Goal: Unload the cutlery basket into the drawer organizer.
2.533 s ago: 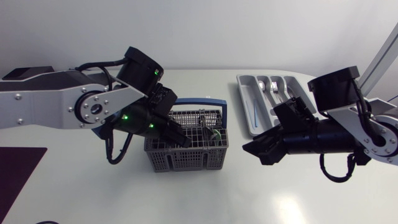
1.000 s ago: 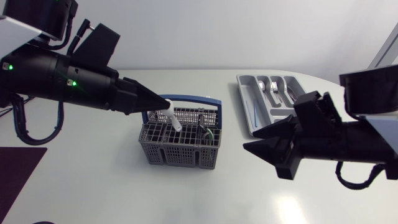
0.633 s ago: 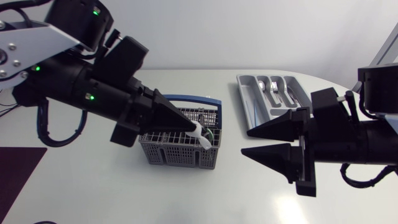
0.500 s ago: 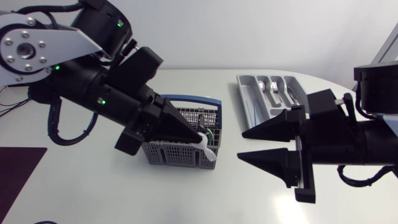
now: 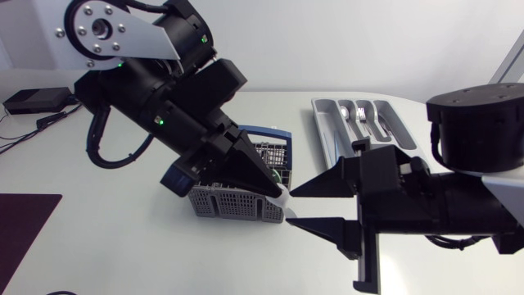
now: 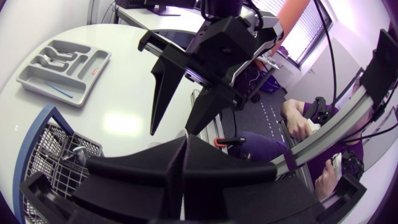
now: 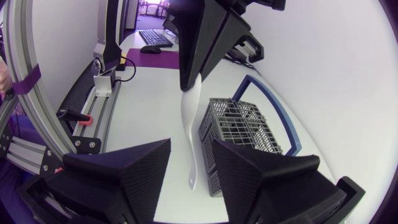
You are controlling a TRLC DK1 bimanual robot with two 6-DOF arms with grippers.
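The grey cutlery basket [image 5: 233, 206] with a blue handle stands mid-table, partly hidden under my left arm. My left gripper [image 5: 274, 192] is shut on the top of a long white plastic utensil [image 7: 189, 134], which hangs down to the right of the basket [image 7: 239, 130]. My right gripper [image 5: 291, 206] is open, one finger on each side of the utensil's [image 5: 284, 199] lower part, with a gap on both sides. In the left wrist view my left gripper [image 6: 184, 135] hides the utensil, and the right gripper [image 6: 171, 132] points at it. The grey drawer organizer [image 5: 327, 139] lies at the back right.
Metal cutlery [image 5: 360, 115] and a thin blue piece [image 5: 334, 147] lie in the organizer's compartments [image 6: 62, 62]. A metal spoon [image 6: 81, 152] and other pieces stand in the basket [image 6: 56, 162]. A dark purple mat [image 5: 20, 225] lies at the table's front left.
My left gripper lifted the white utensil out of the basket and carried it right. My right gripper moved left, brought its fingers around the utensil and narrowed them.
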